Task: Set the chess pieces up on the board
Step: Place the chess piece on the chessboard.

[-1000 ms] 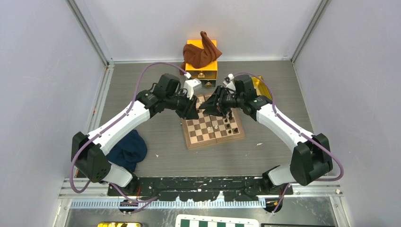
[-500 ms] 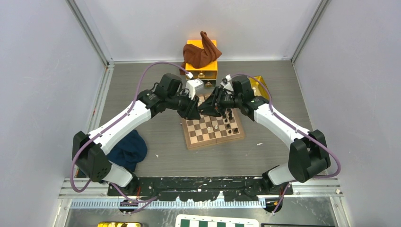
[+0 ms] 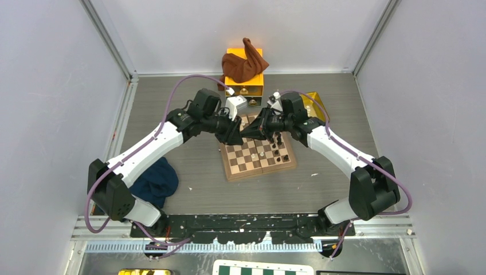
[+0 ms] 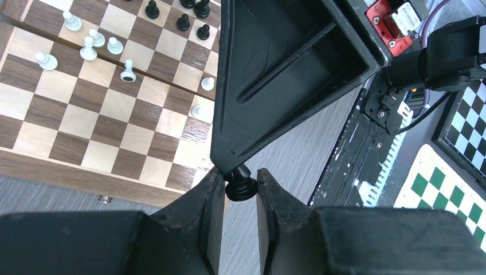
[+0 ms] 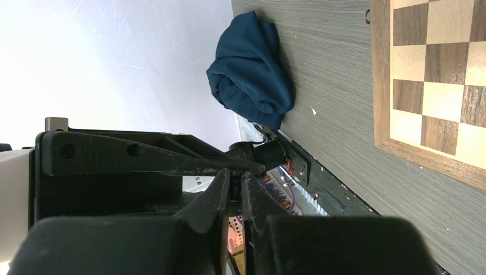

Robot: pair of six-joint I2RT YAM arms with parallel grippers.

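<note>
left wrist view only: left gripper (image 4: 239,179) grasping dark piece (image 4: 240,189) | right gripper (image 5: 236,182): cannot tell

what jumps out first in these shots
The left gripper, pinching a dark chess piece, meets the right gripper tip to tip above the far side of the board. Behind them a rust-brown cloth drapes over an orange box; a dark blue cloth lies off to the left.

Square wooden board (image 3: 261,171) flat on the table, dark brown and tan squares, light border, cream-white pieces (image 4: 87,48) and dark pieces (image 4: 183,22) upright, scattered across its squares, one dark pawn (image 4: 240,189) pinched in the left gripper (image 4: 239,180), raised off the board.
</note>
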